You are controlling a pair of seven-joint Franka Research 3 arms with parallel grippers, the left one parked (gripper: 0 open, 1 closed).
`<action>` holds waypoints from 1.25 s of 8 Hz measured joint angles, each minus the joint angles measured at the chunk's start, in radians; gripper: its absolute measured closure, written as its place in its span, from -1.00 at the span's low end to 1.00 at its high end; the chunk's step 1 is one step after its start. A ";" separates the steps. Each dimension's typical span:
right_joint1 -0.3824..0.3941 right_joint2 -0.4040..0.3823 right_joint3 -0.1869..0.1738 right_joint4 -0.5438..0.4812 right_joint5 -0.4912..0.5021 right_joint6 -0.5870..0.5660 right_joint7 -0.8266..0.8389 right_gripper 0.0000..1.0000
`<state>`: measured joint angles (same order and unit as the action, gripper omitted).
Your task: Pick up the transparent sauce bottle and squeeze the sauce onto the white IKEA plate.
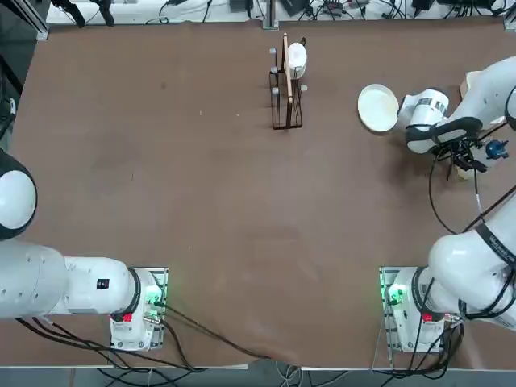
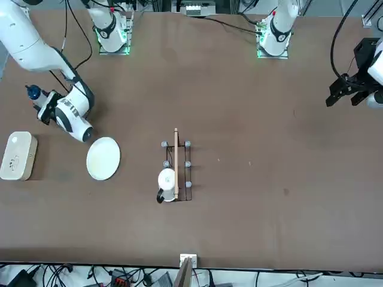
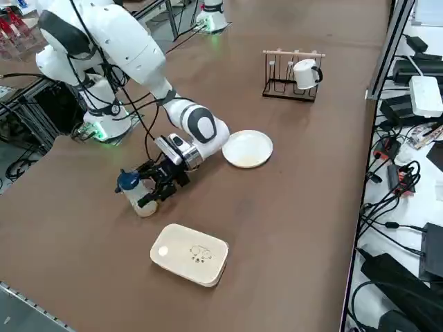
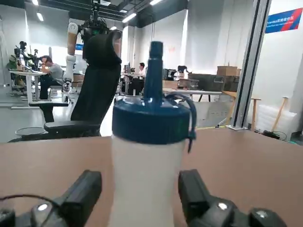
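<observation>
The transparent sauce bottle (image 3: 138, 197), pale cream with a dark blue cap (image 1: 496, 148), stands upright on the brown table near its right edge. My right gripper (image 3: 156, 190) is low at the bottle's side, open, with one finger on each side of the body (image 4: 149, 165). A narrow gap shows at one finger (image 4: 87, 189). In the front view only the blue cap (image 2: 33, 92) shows above the gripper (image 2: 43, 107). The white IKEA plate (image 1: 377, 107) lies flat and bare just beyond my wrist, toward the table's middle (image 3: 247, 148) (image 2: 103, 158).
A white rounded-rectangular box (image 3: 190, 254) lies close to the bottle, on the side away from the plate. A dark wire rack holding a white cup (image 1: 286, 89) stands at the far middle of the table. The table's right edge runs just past the bottle.
</observation>
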<state>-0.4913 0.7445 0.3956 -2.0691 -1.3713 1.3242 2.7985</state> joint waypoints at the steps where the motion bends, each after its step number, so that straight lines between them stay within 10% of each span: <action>1: 0.001 0.000 0.004 0.000 0.003 0.000 -0.001 -1.00; 4: 0.013 0.001 0.016 0.000 0.053 -0.007 -0.017 -1.00; 10: 0.056 -0.014 0.237 0.267 0.229 -0.125 -0.137 -1.00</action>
<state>-0.4351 0.7303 0.6324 -1.8020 -1.1419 1.1995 2.6620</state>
